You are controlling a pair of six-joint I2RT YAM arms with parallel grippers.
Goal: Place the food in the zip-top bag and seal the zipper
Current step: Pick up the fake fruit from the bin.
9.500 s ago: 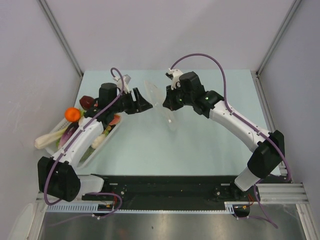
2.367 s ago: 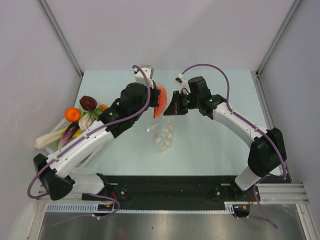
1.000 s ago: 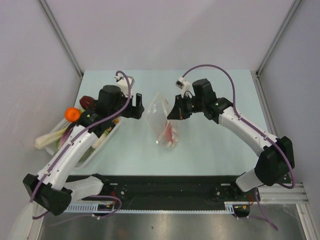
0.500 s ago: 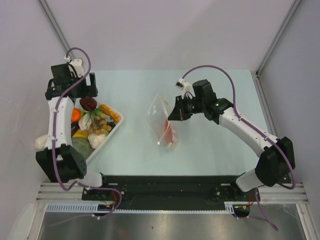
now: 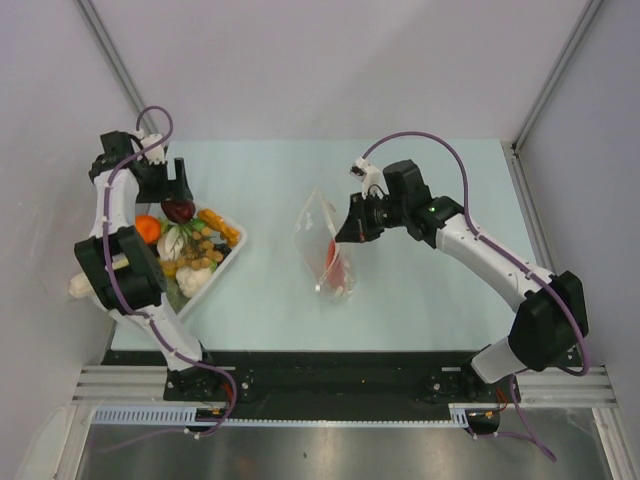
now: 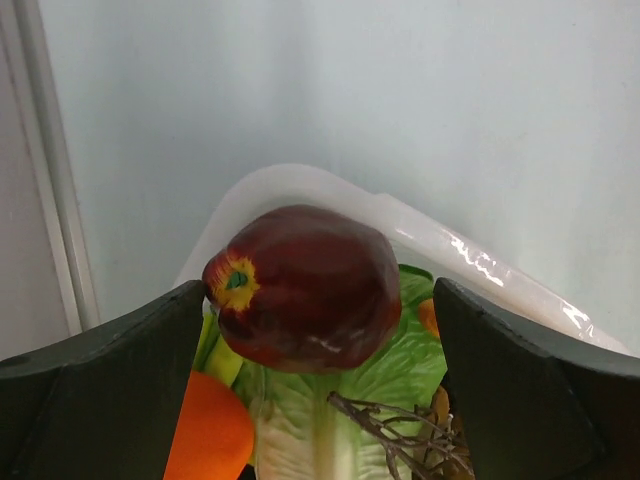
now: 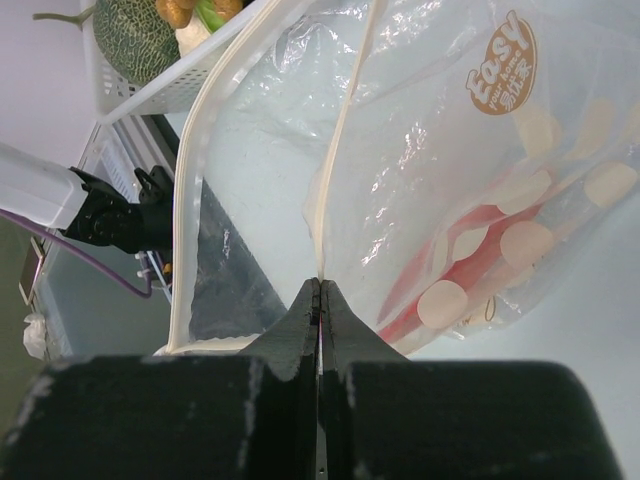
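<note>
My left claw point(image 6: 315, 300) is wide apart and holds nothing. A dark red apple point(image 6: 310, 290) sits right between its two fingers. The left finger point(image 6: 120, 390) is just beside the apple, and I cannot tell if they touch. The right finger point(image 6: 520, 390) has a small gap to the apple. The apple lies in a corner of the white tray point(image 6: 300, 180), on top of a green leaf point(image 6: 300, 430). An orange point(image 6: 205, 435) lies just beside the apple, low on the left. From above, this claw point(image 5: 178, 190) points down at the far corner of the tray point(image 5: 238, 238), on the left side of the table point(image 5: 420, 300).

My right claw point(image 7: 320, 285) is pinched tight together on the zipper strip point(image 7: 345, 130) of the bag point(image 7: 440, 150). It holds only one side of the strip. The other side bends away to the left, so the mouth of the bag gapes open. The bag is clear, with white dots and a brown round label. A long red food point(image 7: 450, 270) lies inside it, down near the bottom. Past the bag I see the tray again, with a green melon point(image 7: 130, 40) in it.

From above, the bag point(image 5: 322, 235) hangs from my right claw point(image 5: 345, 232) over the middle of the table, well apart from the tray. The red food point(image 5: 338, 262) shows through the low end of the bag.
</note>
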